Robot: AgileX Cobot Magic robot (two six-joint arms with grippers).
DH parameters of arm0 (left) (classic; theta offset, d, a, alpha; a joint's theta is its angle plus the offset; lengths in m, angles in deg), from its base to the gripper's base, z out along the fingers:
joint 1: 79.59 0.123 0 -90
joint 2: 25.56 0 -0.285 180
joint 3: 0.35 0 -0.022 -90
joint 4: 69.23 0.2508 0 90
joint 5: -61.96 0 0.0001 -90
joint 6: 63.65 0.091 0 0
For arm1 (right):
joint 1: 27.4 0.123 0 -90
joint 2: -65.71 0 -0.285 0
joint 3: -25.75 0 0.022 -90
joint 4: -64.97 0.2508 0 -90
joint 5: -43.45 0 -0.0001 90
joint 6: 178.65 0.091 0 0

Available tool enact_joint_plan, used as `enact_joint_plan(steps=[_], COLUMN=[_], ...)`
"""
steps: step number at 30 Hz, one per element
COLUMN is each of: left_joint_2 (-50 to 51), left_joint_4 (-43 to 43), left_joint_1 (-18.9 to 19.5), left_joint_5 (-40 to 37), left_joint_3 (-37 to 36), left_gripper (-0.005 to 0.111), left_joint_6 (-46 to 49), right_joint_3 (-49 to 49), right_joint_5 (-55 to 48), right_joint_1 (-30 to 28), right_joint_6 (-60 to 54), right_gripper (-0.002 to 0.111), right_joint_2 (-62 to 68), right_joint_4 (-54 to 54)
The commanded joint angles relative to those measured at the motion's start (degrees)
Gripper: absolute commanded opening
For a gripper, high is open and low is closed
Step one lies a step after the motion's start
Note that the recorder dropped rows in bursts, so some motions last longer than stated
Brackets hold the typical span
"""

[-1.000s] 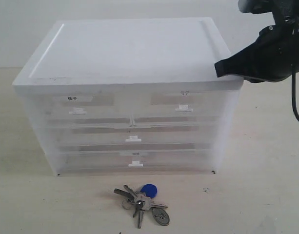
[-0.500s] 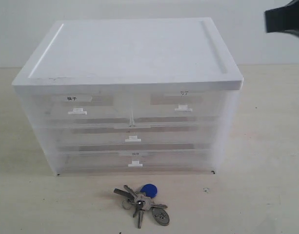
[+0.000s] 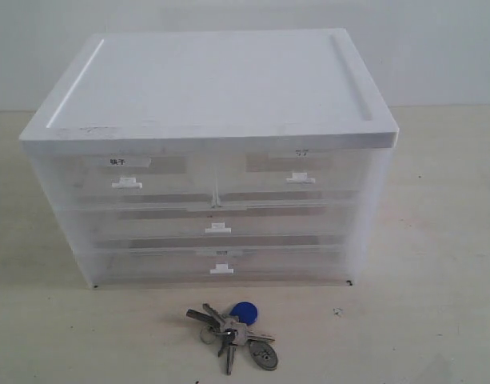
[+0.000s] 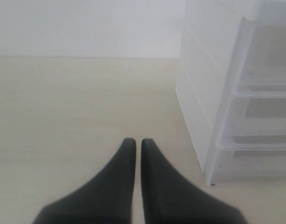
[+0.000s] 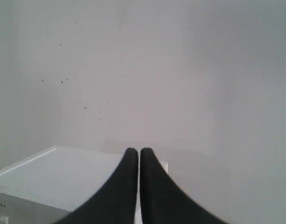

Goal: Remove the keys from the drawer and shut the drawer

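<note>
1. My left pincer (image 4: pixel 134 141) is clenched, its two black fingers pressed tip to tip with nothing between them. It is held well above the pale table (image 4: pixel 63 116), out to the left of the cabinet's front and not touching it.
2. In the exterior view, the translucent white cabinet stands on the table. The left half of its top row is the drawer with black characters (image 3: pixel 125 174), and its front is pushed in.
3. The keys (image 3: pixel 233 336) lie flat on the table in front of the cabinet, clear of its base and roughly below the middle tab handles. The blue fob (image 3: pixel 243 312) is on the side towards the cabinet, and the oval tag (image 3: pixel 264 357) is at the near right end of the bunch. Neither of my pincers is touching them.
4. The drawer (image 3: pixel 328 178) fills the right half of the top row. It has a faint pale label (image 3: pixel 302 152) and a small white tab handle (image 3: pixel 300 178). Its front sits level with its left neighbour, so it looks shut. The two full-width drawers (image 3: pixel 149 226) below it are also in.
5. My right pincer (image 5: pixel 135 150) is clenched too, fingers together and empty. It is held higher than the cabinet, off to its front right, and faces a plain grey wall (image 5: pixel 180 70).
</note>
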Motion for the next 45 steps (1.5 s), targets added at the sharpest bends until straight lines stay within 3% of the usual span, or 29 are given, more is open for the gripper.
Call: enact_joint_plan(steps=[1,11,30,34,45], left_joint_2=[0.18,0.18,0.18,0.18,0.18], left_joint_4=[0.0,0.0,0.0,0.0,0.0], left_joint_1=[0.01,0.01,0.01,0.01,0.01], left_joint_5=[0.66,0.66,0.66,0.66,0.66], left_joint_3=[0.22,0.22,0.22,0.22,0.22], left_gripper=[0.005,0.005,0.005,0.005,0.005], left_joint_6=[0.19,0.19,0.19,0.19,0.19], right_joint_3=[0.37,0.23,0.33,0.99,15.93], right_joint_5=[-0.4,-10.32,-10.21,-9.27,12.85], right_joint_1=[0.07,0.07,0.07,0.07,-15.06], right_joint_6=[-0.22,1.01,1.01,-3.47,0.59], right_gripper=[0.0,0.0,0.0,0.0,0.0], right_joint_2=[-1.94,-1.94,-1.94,-1.94,-1.94], right_joint_4=[-0.27,0.08,0.08,-2.13,-12.44])
